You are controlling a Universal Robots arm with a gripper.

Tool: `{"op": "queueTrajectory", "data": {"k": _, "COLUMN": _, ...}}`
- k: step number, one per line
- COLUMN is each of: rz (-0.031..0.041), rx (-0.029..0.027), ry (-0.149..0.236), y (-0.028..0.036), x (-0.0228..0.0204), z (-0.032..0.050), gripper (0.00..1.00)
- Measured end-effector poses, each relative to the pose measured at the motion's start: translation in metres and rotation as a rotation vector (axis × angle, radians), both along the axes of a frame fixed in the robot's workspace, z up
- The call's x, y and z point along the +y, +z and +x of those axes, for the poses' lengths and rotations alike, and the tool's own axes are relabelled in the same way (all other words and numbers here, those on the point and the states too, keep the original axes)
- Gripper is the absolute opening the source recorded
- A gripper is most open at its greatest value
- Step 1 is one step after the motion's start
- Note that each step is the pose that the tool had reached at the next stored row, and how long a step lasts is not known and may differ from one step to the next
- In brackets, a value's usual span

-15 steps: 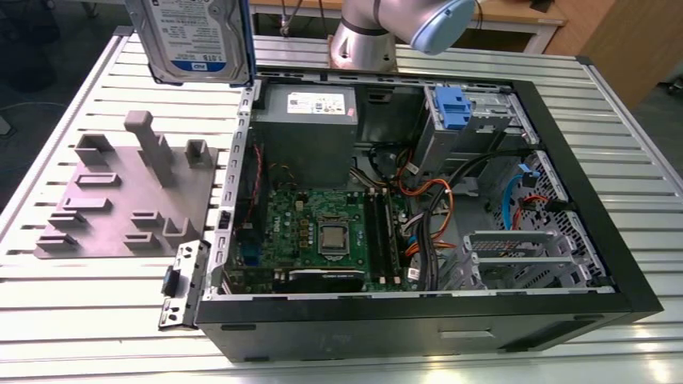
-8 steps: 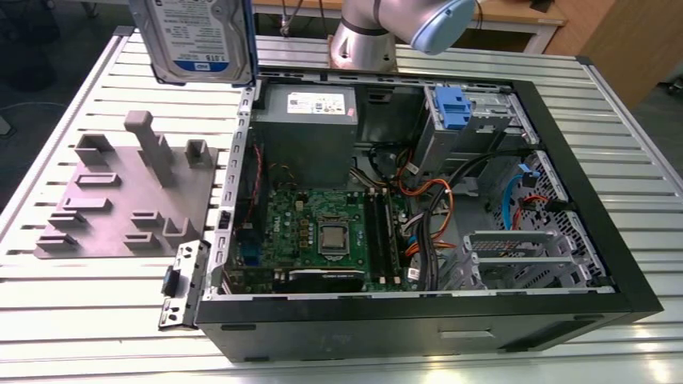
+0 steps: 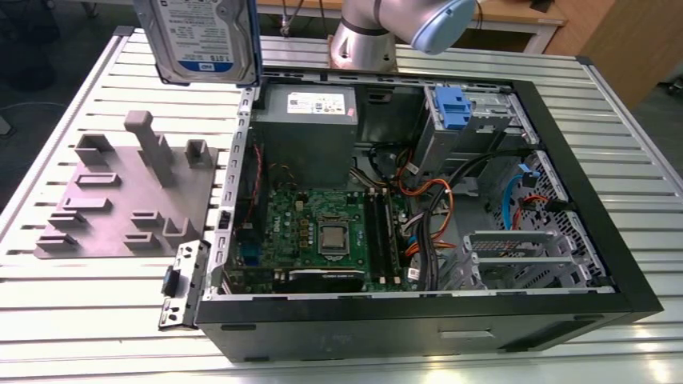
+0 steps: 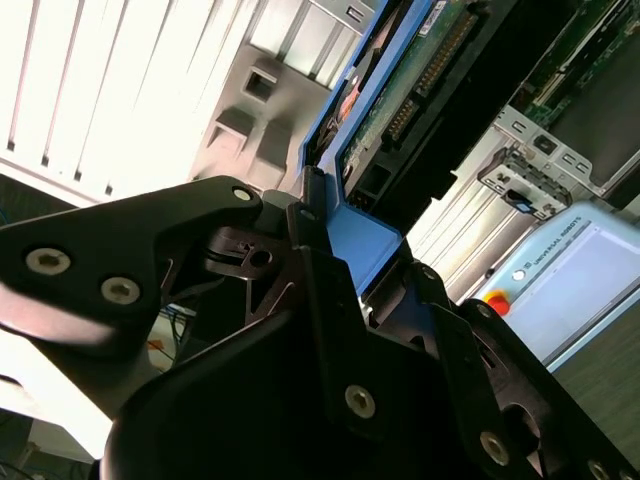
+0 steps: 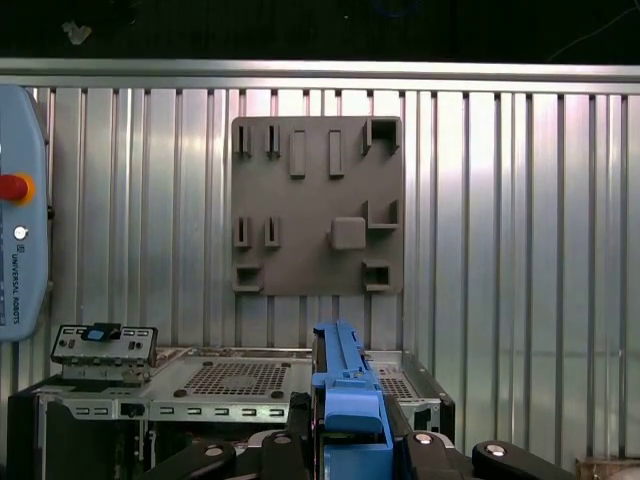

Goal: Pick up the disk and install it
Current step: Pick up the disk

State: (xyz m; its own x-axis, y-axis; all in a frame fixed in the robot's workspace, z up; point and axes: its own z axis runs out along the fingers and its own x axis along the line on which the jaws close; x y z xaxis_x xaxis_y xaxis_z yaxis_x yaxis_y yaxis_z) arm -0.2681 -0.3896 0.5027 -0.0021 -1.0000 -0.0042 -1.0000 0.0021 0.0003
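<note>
The disk (image 3: 203, 40), silver-grey with a white-and-blue label and blue side rails, hangs upright in the air above the table's far left, just beyond the open computer case (image 3: 427, 320). In both wrist views my gripper (image 4: 335, 240) (image 5: 350, 435) is shut on it, with black fingers (image 4: 230, 215) pressing either side of the blue rail (image 5: 345, 385). The second wrist view shows the disk's green circuit-board underside (image 4: 420, 70). The held disk is above the grey plate side, away from the case's drive bays.
A grey moulded plate with upright pegs (image 3: 117, 200) (image 5: 318, 205) lies left of the case in the exterior view. Inside the case are a motherboard (image 3: 320, 232), cables and a blue clip (image 3: 453, 108) at the drive bay. The arm's base (image 3: 369, 40) stands behind it. A teach pendant (image 5: 20, 240) lies nearby.
</note>
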Motion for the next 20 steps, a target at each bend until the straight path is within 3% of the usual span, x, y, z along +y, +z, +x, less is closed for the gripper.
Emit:
{"op": "queueTrajectory", "data": {"k": 11, "rz": 0.0, "rx": 0.0, "ry": 0.0, "y": 0.0, "x": -0.0001, "z": 0.0079, "gripper": 0.36}}
{"op": "queueTrajectory", "data": {"k": 16, "rz": 0.0001, "rx": -0.0001, "ry": 0.0, "y": 0.0, "x": -0.002, "z": 0.0102, "gripper": 0.36}}
{"op": "queueTrajectory", "data": {"k": 20, "rz": 0.0001, "rx": -0.0001, "ry": 0.0, "y": -0.0001, "x": -0.0033, "z": 0.0181, "gripper": 0.36}}
